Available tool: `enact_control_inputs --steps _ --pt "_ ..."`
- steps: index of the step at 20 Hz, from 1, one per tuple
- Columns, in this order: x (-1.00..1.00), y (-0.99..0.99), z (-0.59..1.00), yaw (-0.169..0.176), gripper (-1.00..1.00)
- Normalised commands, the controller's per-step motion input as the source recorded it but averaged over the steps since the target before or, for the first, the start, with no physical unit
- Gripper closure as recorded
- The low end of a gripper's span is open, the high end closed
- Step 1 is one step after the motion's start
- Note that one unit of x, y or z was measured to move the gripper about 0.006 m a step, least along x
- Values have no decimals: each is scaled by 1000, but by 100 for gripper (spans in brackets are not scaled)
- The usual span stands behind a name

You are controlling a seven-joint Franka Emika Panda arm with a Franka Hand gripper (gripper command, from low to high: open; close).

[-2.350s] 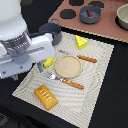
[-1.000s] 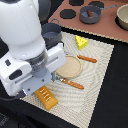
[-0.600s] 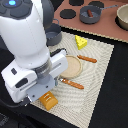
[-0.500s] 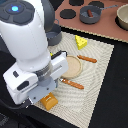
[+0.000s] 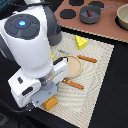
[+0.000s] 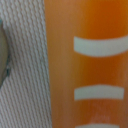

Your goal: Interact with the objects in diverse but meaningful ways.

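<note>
Wrist view is filled by the orange bread slab (image 6: 90, 65) on the woven mat (image 6: 27, 75); gripper fingers hidden, cannot tell.

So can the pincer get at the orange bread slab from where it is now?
Probably yes: the arm sits right over the orange bread slab, which fills the wrist view with nothing over it. The pincer itself is hidden.

Woven beige mat (image 5: 97, 75) lies on a black table (image 5: 117, 107). Round tan plate (image 5: 73, 65) sits near the mat's middle. Orange-handled knife (image 5: 87, 59) lies just beside the plate on the exterior view's right; orange-handled fork (image 5: 73, 84) lies just below the plate. Brown board (image 5: 107, 25) at the far edge carries black round discs (image 5: 76, 2) and a beige bowl (image 5: 122, 16). Wrist view: mat weave, close up (image 6: 27, 65).
</note>
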Motion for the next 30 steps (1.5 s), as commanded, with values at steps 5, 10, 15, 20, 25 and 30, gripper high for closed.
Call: enact_control_inputs --steps 5,10,15,20,25,30 --pt "403 -239 0 20 100" --pt "422 -243 0 23 100" --pt "350 -254 345 13 100" --pt "-74 -339 1000 -15 100" --pt "-169 -149 1000 -34 100" --pt "-406 41 726 -52 100"
